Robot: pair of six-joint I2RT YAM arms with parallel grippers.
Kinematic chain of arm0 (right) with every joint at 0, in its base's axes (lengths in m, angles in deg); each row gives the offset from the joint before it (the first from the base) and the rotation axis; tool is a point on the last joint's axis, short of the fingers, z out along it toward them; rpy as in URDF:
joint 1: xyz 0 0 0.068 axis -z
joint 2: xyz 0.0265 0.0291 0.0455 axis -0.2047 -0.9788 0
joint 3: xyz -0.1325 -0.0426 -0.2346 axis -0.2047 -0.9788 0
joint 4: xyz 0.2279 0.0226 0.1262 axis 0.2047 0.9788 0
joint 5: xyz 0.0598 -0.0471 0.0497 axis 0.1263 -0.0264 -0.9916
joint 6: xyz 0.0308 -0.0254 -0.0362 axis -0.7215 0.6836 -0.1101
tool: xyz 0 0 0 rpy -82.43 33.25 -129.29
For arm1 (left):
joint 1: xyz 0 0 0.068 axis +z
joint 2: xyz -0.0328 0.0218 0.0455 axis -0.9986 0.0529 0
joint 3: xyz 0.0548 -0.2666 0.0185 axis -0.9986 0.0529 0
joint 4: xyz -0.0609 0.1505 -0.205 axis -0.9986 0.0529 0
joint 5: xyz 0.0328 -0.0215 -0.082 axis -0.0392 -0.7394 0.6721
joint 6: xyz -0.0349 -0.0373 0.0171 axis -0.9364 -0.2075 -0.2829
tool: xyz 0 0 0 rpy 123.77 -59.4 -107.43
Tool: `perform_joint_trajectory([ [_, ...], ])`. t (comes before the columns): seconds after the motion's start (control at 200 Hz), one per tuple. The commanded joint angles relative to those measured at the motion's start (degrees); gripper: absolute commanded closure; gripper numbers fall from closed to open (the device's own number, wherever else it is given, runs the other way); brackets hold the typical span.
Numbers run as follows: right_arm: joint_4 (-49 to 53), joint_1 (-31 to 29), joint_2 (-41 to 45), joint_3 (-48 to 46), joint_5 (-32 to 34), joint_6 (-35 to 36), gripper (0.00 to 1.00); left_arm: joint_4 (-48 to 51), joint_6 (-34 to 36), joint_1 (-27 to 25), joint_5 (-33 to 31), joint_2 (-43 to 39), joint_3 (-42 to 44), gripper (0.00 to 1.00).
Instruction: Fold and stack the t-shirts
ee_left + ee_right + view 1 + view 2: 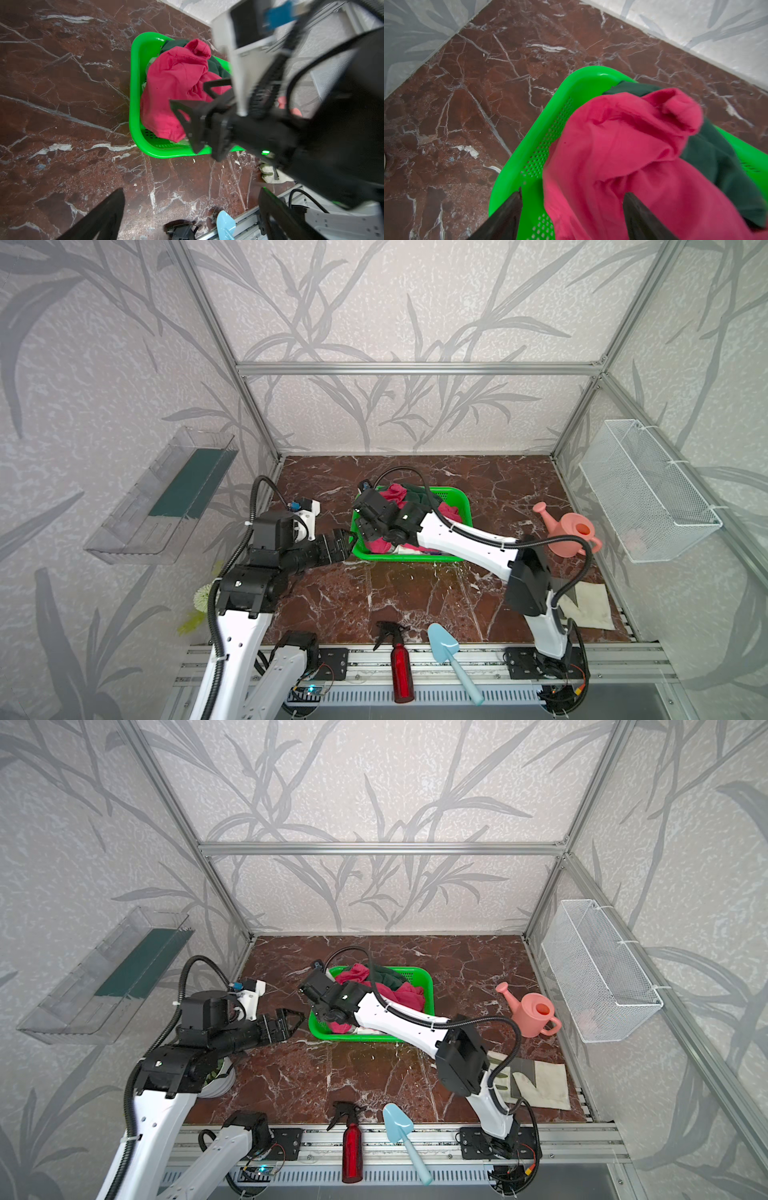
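Observation:
The t-shirts lie bunched in a green basket [407,558] [353,1038]. A pink-red t-shirt [176,83] [623,145] is on top, a dark green one [720,158] [419,493] is under it, and a whitish cloth [405,548] peeks out at the near rim. My right gripper [573,191] [365,526] hangs open over the basket's left end. One of its fingers is above the basket wall and the other above the pink-red cloth. My left gripper [192,190] [347,541] stands open above the marble table, just left of the basket, with nothing in it.
A coral watering can [571,533] stands right of the basket, with a pale glove [590,603] nearer the front. A red spray bottle [401,668] and a blue trowel [446,651] lie at the front edge. A wire basket [648,493] and a clear bin [162,497] hang on the side walls.

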Motion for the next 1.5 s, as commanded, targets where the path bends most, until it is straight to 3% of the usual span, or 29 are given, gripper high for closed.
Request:
perform_joint_trajectory([
  [0.0,4.4,-0.5,-4.7,7.0,-1.5,-3.4,0.23,9.4,-5.5,0.0,-3.3,-2.7,-4.5,0.01],
  [0.35,16.7,-0.8,-23.3,33.1,0.3,-6.4,0.31,12.1,-9.0,-0.6,-8.8,-9.0,-6.4,0.01],
  [0.475,19.7,-0.8,-26.8,37.6,1.2,-7.8,0.36,11.5,-8.5,-0.6,-8.7,-9.2,-6.3,0.01],
  [1.015,23.0,0.4,-29.3,37.6,2.3,-10.8,0.62,10.2,-7.7,-1.0,-9.0,-9.5,-5.9,0.01],
  [1.295,24.1,3.8,-23.2,28.3,6.2,-8.4,0.70,6.3,-8.4,-1.1,-8.6,-10.4,-3.8,0.01],
  [1.495,24.4,7.0,-18.5,21.6,7.2,-3.1,0.82,2.8,-9.2,-1.1,-7.7,-10.1,-0.6,0.01],
])
